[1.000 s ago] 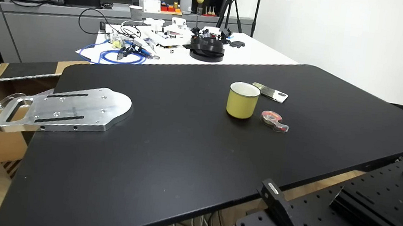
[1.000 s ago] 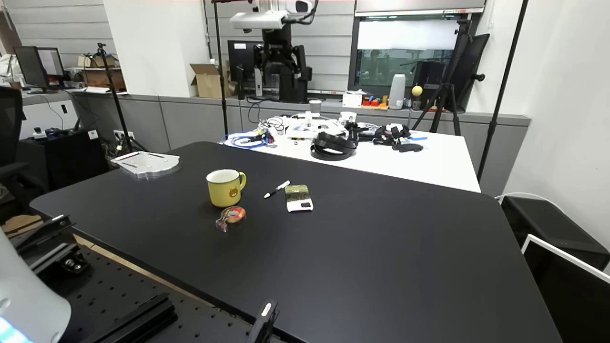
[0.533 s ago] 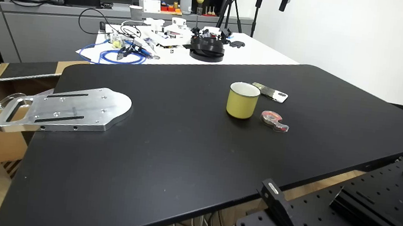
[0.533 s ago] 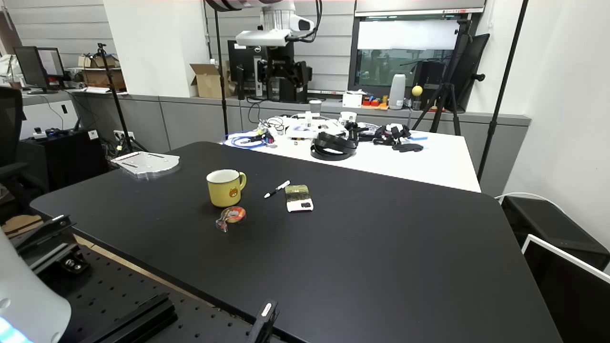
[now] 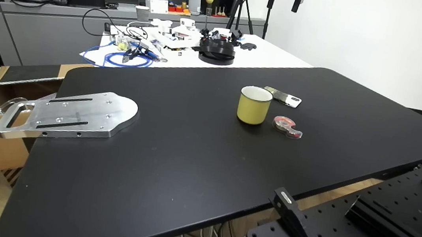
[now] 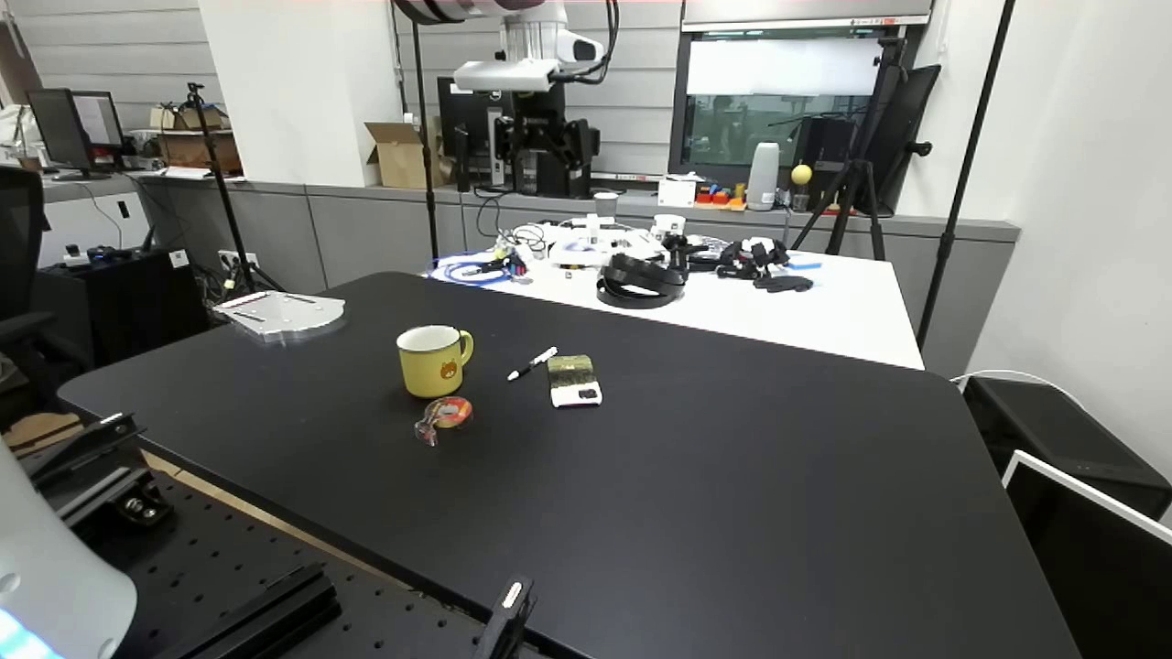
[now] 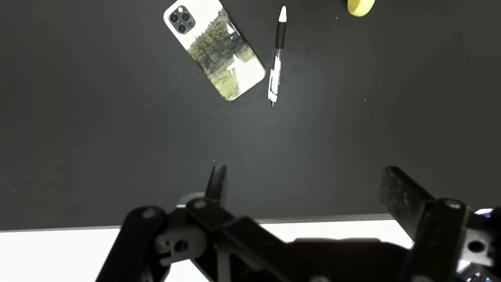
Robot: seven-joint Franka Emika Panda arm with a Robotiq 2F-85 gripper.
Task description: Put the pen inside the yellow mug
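The white and black pen lies flat on the black table between the phone and the yellow mug. The pen also shows in the wrist view, and it is hidden in an exterior view where the mug stands in front. The mug is upright, and only its yellow handle shows at the top of the wrist view. My gripper is open and empty, fingers wide apart. It hangs high above the far side of the table in both exterior views, well away from pen and mug.
A phone lies close beside the pen. A clear tape dispenser with a pinkish roll lies near the mug. A silver metal plate lies at one table edge. A cluttered white table adjoins the black table.
My gripper has come down somewhat since one second ago, and over the last half second it has barely moved. The pen, mug and other objects have not moved.
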